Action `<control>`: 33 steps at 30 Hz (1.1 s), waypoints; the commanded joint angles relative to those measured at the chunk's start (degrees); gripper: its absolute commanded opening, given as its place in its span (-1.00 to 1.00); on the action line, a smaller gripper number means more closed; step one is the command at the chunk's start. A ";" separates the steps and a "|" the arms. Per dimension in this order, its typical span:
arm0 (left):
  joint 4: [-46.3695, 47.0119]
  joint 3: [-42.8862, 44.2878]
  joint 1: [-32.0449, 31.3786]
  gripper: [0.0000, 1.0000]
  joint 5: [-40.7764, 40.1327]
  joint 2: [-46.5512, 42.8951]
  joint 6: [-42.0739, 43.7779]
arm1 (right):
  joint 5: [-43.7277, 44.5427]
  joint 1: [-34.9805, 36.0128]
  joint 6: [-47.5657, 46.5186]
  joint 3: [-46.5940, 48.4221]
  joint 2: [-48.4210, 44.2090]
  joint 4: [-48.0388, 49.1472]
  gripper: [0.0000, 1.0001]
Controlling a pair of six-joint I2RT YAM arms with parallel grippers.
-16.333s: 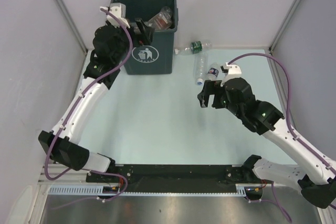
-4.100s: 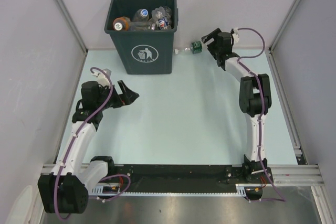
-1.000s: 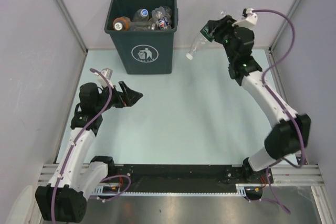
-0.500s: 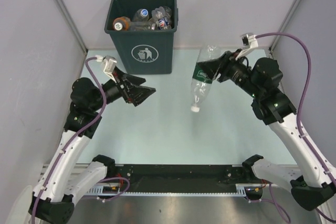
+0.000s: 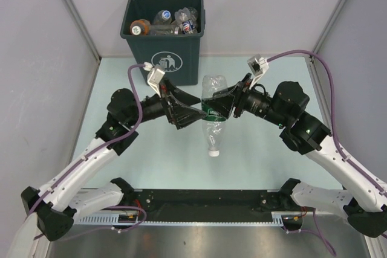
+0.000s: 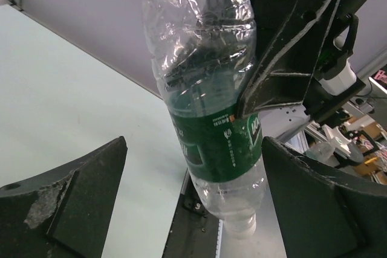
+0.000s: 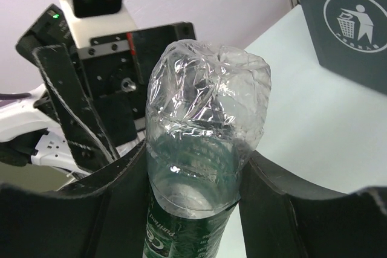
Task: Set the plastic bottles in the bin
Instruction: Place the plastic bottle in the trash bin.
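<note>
The right gripper (image 5: 222, 102) clamps a crumpled, clear, green-labelled plastic bottle (image 5: 211, 128) cap-down over the bare pale table (image 5: 181, 161); the left gripper (image 5: 195, 112) gapes around it without touching.

Pale green tabletop (image 5: 260, 161) with one bin on it.
The dark green bin (image 5: 184, 58) stands upright at the far edge, left of centre; whether it touches the back wall is hard to tell.
</note>
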 commanded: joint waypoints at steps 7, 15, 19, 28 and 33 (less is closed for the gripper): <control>3.19 0.65 -4.33 0.83 -2.26 2.70 -0.28 | -0.59 1.19 0.69 -0.30 0.22 7.49 -0.35; -0.59 3.29 -4.95 -0.36 -3.40 3.58 2.44 | 0.28 1.28 2.01 -0.39 0.67 8.81 -0.20; -4.63 5.13 -4.95 -0.64 -7.26 2.44 5.17 | 2.04 1.37 2.01 -0.30 -0.21 8.20 0.55; -23.52 20.13 -4.77 -0.59 -26.92 4.98 16.94 | 13.19 1.28 1.75 -0.30 -5.03 4.95 1.00; -27.58 30.43 -3.20 -0.52 -36.00 10.77 23.44 | 22.24 1.19 0.00 -0.30 -9.44 0.38 0.99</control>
